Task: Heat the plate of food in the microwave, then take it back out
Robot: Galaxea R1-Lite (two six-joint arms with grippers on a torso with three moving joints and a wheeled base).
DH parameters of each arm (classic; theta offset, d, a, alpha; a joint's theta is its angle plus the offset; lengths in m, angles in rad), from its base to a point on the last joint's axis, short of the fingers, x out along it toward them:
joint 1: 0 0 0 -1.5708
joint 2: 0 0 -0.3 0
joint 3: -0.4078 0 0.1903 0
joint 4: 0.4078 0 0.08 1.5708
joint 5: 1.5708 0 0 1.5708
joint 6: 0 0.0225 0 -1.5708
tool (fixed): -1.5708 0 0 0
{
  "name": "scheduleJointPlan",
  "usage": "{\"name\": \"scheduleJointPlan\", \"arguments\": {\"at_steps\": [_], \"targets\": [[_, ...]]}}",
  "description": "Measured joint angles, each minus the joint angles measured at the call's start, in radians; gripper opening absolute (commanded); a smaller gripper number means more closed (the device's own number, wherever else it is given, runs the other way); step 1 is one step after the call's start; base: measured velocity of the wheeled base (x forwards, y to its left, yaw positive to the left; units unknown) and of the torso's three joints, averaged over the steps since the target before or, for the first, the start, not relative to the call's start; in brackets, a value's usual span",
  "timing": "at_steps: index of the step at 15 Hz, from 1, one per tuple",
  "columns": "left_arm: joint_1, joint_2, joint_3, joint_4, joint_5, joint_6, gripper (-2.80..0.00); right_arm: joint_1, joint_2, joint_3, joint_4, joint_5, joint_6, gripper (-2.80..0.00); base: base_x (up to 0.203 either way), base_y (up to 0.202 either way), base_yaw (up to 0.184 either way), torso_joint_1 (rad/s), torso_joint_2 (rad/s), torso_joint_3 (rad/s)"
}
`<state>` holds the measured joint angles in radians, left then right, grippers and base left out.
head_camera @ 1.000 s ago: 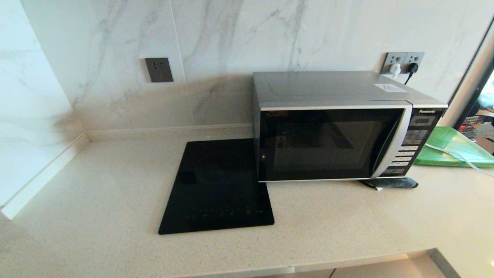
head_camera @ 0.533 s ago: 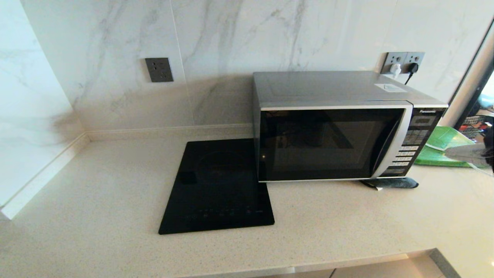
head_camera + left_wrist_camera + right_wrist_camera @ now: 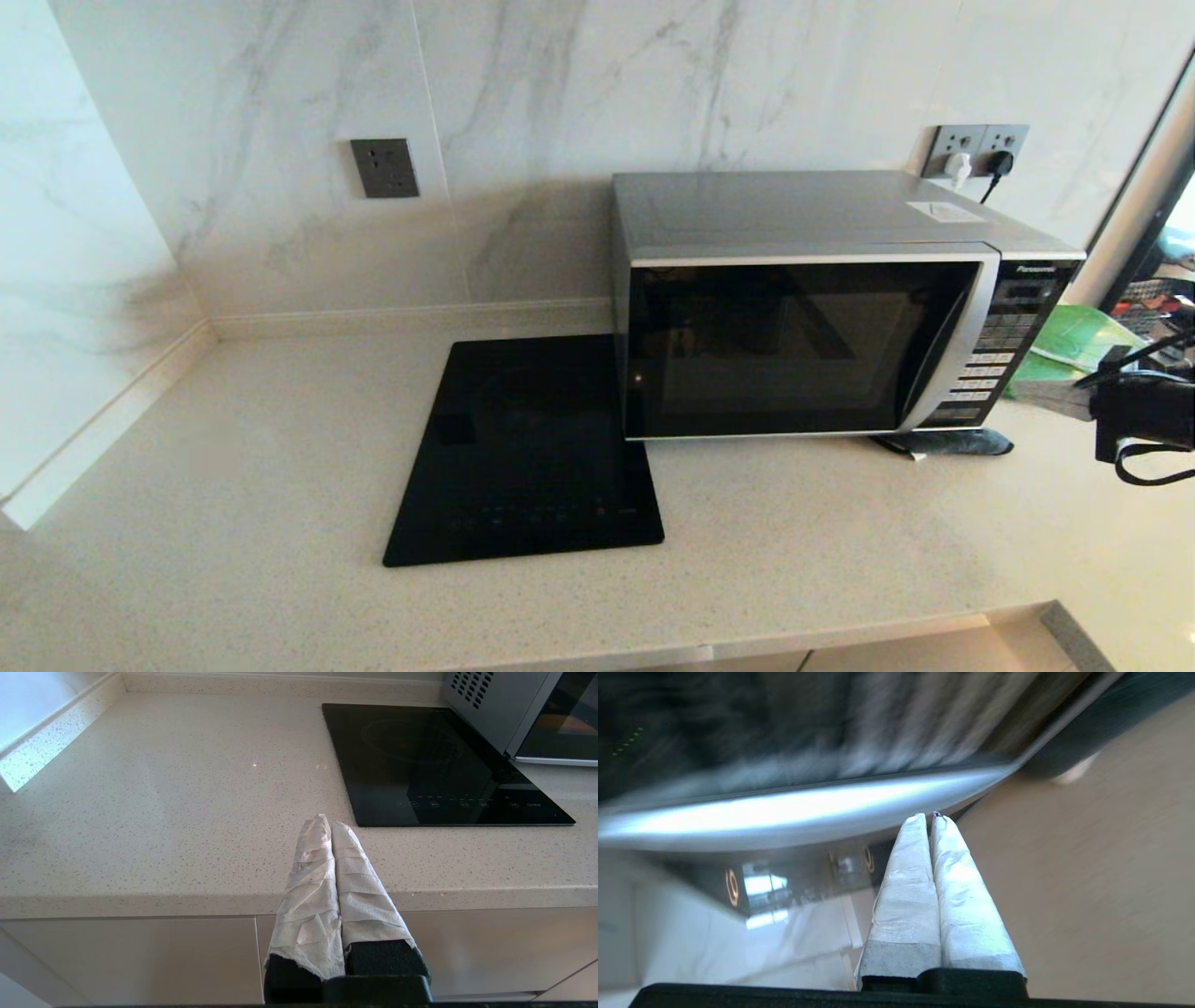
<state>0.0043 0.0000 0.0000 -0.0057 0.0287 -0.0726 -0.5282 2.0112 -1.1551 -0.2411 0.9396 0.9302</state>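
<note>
- Microwave (image 3: 822,308) on counter (image 3: 280,448), door shut, beside cooktop (image 3: 527,448).
- Right gripper (image 3: 1046,397) just right of its button panel, fingers pressed together, empty.
- A second ago it was out of view; now in.
- Left gripper (image 3: 331,823) closed, parked at counter edge.

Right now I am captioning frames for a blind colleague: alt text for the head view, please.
A closed silver-and-black microwave stands on a speckled counter, with a black cooktop to its left. The right gripper, jaws shut, reaches in from the right edge toward the button panel.
</note>
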Motion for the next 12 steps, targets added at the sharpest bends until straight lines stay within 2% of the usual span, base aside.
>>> {"name": "scheduleJointPlan", "arguments": {"at_steps": [4,12], "targets": [[0.0,0.0,0.0,0.0,0.0,0.0,-2.8,-0.015,0.117,-0.04,-0.018,-0.001,-0.002,-2.8,0.0,0.0,0.0,0.0,0.0,0.0],[0.0,0.0,0.0,0.0,0.0,0.0,-2.8,-0.003,0.208,-0.098,-0.018,-0.003,-0.005,-2.8,0.0,0.0,0.0,0.0,0.0,0.0]]}}
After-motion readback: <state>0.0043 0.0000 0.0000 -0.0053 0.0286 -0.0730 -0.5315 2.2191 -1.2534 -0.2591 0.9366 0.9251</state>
